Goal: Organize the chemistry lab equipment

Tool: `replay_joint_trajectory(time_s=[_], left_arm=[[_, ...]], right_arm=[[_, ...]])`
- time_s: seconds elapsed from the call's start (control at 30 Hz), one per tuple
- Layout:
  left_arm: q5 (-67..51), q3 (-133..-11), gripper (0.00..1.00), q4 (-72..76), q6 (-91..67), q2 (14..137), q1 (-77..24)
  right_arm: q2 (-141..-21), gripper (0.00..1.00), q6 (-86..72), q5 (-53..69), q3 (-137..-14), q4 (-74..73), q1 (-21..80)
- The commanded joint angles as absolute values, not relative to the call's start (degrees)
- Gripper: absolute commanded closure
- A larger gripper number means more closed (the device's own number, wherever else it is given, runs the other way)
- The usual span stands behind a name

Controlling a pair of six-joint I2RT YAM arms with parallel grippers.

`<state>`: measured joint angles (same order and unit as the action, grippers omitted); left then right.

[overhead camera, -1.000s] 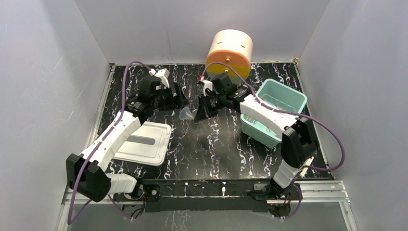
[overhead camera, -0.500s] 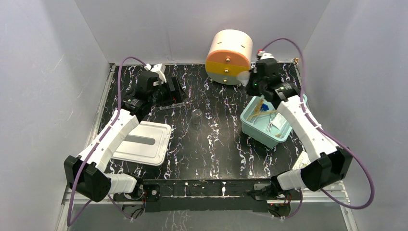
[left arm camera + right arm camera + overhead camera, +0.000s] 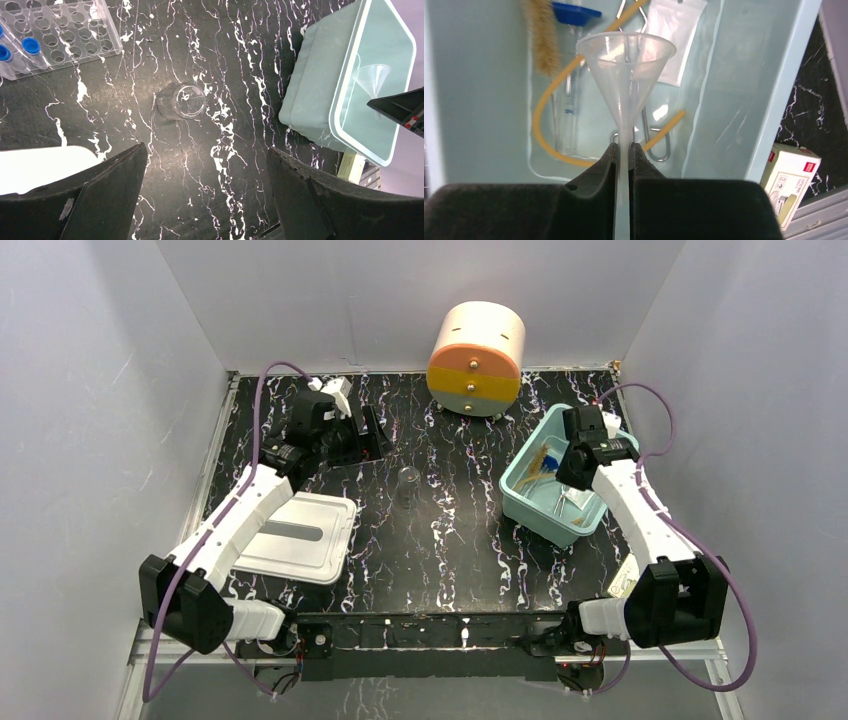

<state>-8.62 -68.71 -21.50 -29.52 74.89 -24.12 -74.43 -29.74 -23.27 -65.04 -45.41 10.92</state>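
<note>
The right claw pinches the stem of the clear funnel between narrow jaws. It holds the funnel over the teal bin at the right of the table, wide mouth toward the back of the table. In the bin lie a brush, a blue-capped tube, tan tubing, metal tongs and a small bag. The left claw, jaws wide and holding nothing, hangs over the far left near the tube rack. A small clear cup sits between rack and bin.
</note>
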Motion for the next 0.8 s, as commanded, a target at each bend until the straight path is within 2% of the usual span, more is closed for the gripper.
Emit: replay_joint_trajectory(time_s=[0.0, 0.2, 0.53, 0.6, 0.63, 0.67, 0.77], left_arm=[[-11.1, -68.1, 0.12, -21.7, -28.7, 76.0, -24.0], [-11.9, -67.7, 0.12, -21.8, -29.0, 77.5, -23.9], [-13.8, -67.4, 0.12, -21.3, -31.2, 81.0, -23.9], [-14.0, -67.3, 0.11, -21.2, -31.2, 81.6, -23.9], [-13.9, -67.1, 0.1, -20.7, -31.2, 81.8, -23.9], [-13.7, -66.8, 0.09, -20.2, -31.3, 81.9, -23.9], [-12.9, -65.7, 0.07, -18.6, -31.7, 81.9, -23.9]], right_arm=[[-73.1, 1.0, -29.9, -20.7, -60.7, -35.8, 8.2], [-76.1, 1.0, -24.7, -22.3, -55.0, -21.0, 6.8], [-82.8, 0.98, -19.0, -23.4, -52.1, -12.3, 6.2], [-83.3, 0.87, -18.7, -22.0, -52.3, -12.6, 6.2], [-83.2, 0.72, -18.9, -21.6, -52.3, -12.8, 6.2], [-83.0, 0.65, -18.9, -21.2, -52.2, -13.1, 6.2], [-82.0, 0.57, -19.2, -20.7, -53.6, -15.9, 6.2]])
